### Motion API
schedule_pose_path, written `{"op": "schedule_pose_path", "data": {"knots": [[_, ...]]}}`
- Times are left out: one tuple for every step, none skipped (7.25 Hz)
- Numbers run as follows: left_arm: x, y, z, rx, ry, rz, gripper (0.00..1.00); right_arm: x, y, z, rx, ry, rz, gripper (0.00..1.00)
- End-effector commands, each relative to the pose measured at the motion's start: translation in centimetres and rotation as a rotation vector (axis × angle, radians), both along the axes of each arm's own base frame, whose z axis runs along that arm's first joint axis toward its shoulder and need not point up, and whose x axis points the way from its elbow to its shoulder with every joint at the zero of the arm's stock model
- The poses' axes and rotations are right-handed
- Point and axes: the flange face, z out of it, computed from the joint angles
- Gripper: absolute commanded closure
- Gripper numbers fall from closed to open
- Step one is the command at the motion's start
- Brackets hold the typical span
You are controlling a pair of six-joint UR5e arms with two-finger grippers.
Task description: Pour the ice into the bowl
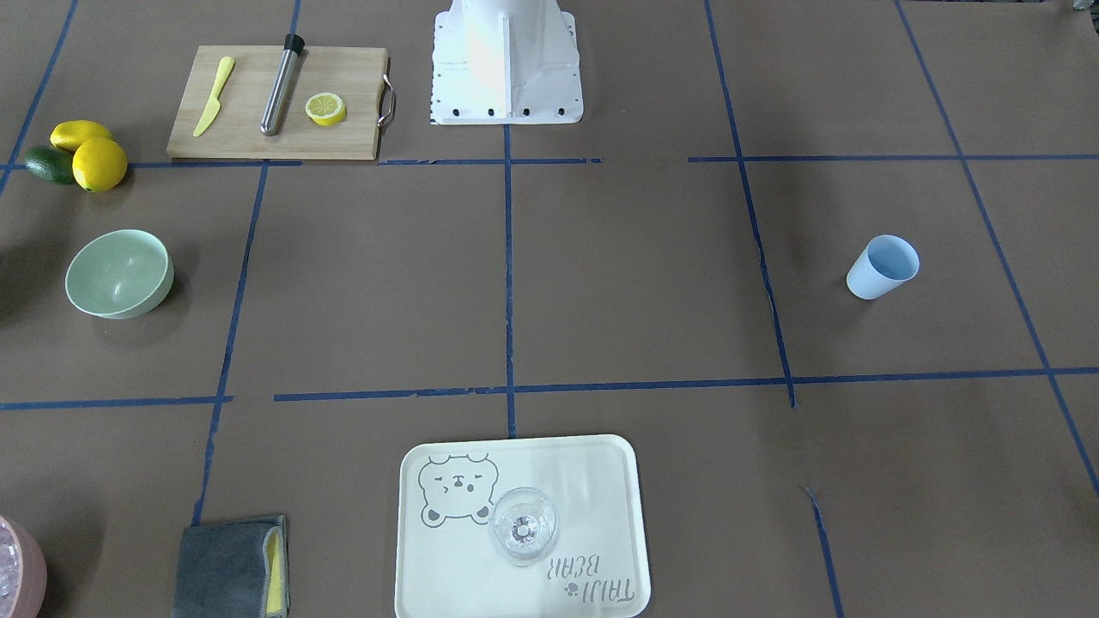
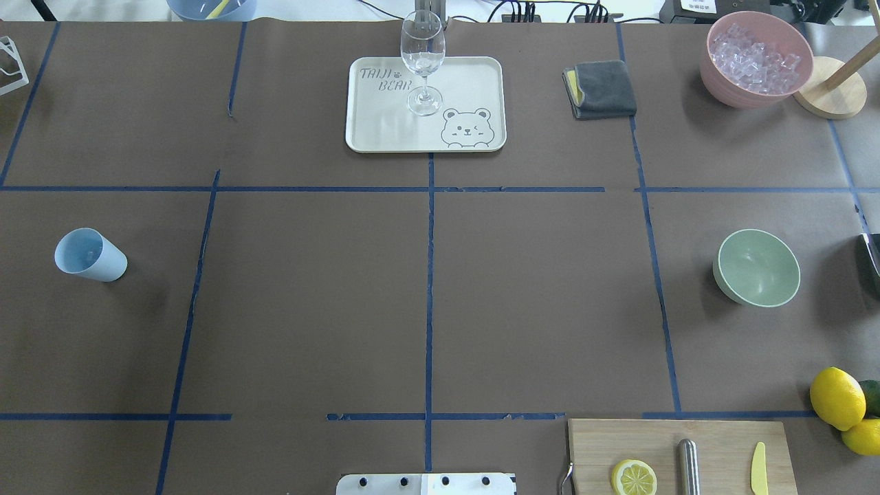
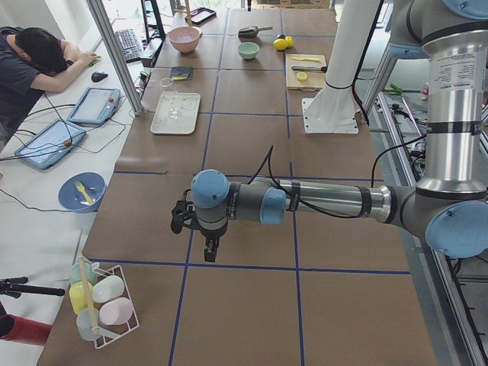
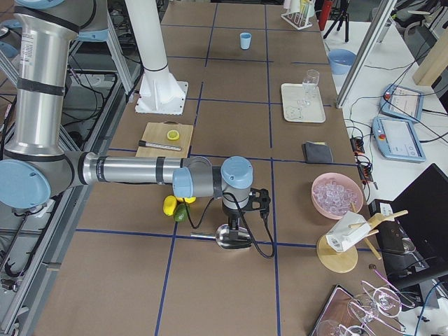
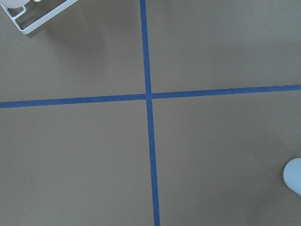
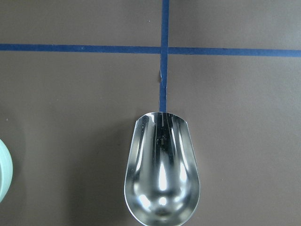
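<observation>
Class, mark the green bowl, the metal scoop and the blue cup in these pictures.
green bowl (image 2: 757, 269), overhead view, bare inner floor
metal scoop (image 6: 162, 179), right wrist view, middle of hollow
blue cup (image 2: 106, 265), overhead view, outer side wall

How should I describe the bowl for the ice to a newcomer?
Start at the wooden cutting board beside the robot's base. Just past the lemons stands the bowl. It is pale mint green and empty; the pink container beyond holds whitish cubes.

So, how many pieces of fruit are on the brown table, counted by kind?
Whole yellow lemons: 2
Cut lemon half: 1
Dark green fruit: 1
Total: 4
</observation>
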Motion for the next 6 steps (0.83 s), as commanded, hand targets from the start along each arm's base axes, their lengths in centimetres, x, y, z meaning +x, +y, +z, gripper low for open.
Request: {"op": "schedule_pose_path", "data": {"knots": [[0.0, 0.01, 0.02, -0.001, 0.0, 0.0, 0.0, 0.0, 0.0, 0.05, -0.002, 0.001, 0.001, 0.0], [0.0, 0.01, 0.09, -0.002, 0.0, 0.0, 0.0, 0.0, 0.0, 0.05, -0.002, 0.001, 0.001, 0.0], [0.0, 0.08, 0.16, -0.004, 0.0, 0.0, 0.0, 0.0, 0.0, 0.05, -0.001, 0.001, 0.0, 0.0], [0.0, 0.22, 0.31, -0.006, 0.0, 0.001, 0.0, 0.0, 0.0, -0.03, 0.001, 0.001, 0.0, 0.0], [0.0, 0.22, 0.31, -0.006, 0.0, 0.001, 0.0, 0.05, 0.0, 0.09, 0.003, 0.007, -0.003, 0.0], [0.0, 0.22, 0.31, -0.006, 0.0, 0.001, 0.0, 0.12, 0.14, 0.35, -0.002, 0.015, -0.001, 0.0]]}}
